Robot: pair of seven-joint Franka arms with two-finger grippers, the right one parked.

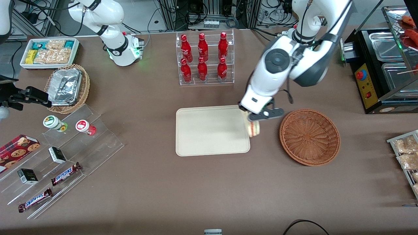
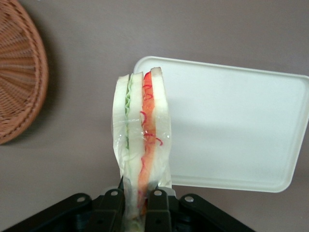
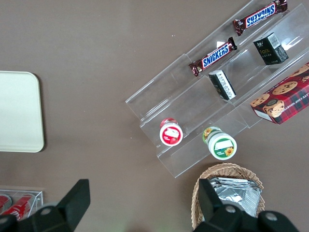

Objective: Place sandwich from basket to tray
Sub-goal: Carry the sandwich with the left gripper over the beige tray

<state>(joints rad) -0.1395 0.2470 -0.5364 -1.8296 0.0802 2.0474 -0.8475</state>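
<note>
The brown table (image 1: 156,182) carries the tray (image 1: 209,137) at its middle. Beside the tray, toward the working arm's end, lies the basket (image 1: 309,137). Farther from the front camera than the tray stands a clear rack (image 1: 205,58) with 6 red bottles. The gripper (image 1: 254,121) hangs above the tray's edge.

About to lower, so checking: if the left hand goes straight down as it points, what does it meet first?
Likely the tray's rim: the hand holds the sandwich right over that edge. Depth is unclear; it may partly hit bare table.
</note>
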